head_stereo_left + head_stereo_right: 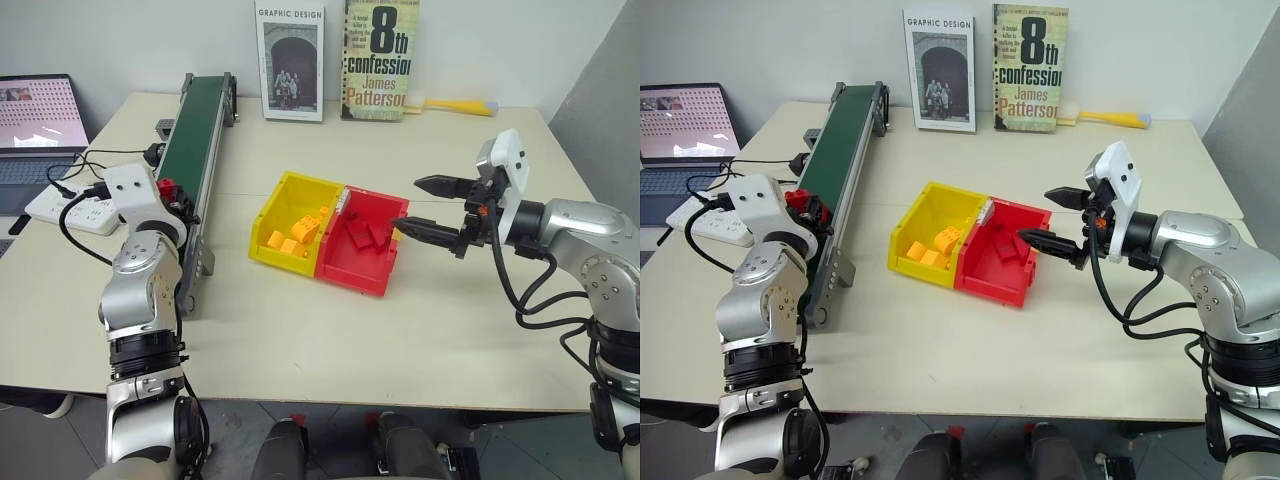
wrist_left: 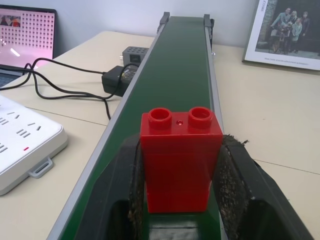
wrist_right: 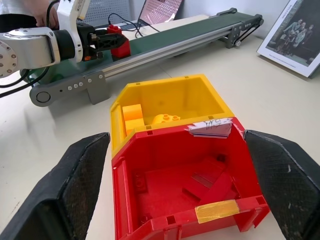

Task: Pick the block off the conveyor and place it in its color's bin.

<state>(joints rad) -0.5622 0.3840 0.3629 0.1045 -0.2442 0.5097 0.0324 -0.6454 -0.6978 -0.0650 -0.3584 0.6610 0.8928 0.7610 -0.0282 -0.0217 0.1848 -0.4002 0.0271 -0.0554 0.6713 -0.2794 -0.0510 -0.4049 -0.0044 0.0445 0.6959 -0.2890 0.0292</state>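
Note:
The small red block point(image 2: 180, 160) stands upright on the dark green conveyor point(image 2: 182, 65), near the belt's near end. My left gripper point(image 2: 181, 146) is shut on the block, one black finger pressed against each side. In the head views the same block point(image 1: 166, 186) shows just past my left wrist, on the belt point(image 1: 195, 130). The red bin point(image 1: 360, 245) sits mid-table, joined to a yellow bin point(image 1: 290, 215), and holds a few red bricks. My right gripper point(image 1: 420, 206) hovers open just right of the red bin, pointing at it, with nothing between its fingers point(image 3: 80, 175).
Orange-yellow bricks lie in the yellow bin. A laptop point(image 1: 35, 115), a white power strip point(image 1: 85, 210) and cables sit left of the conveyor. Two books point(image 1: 290, 60) lean against the back wall beside a yellow-handled brush point(image 1: 460, 105).

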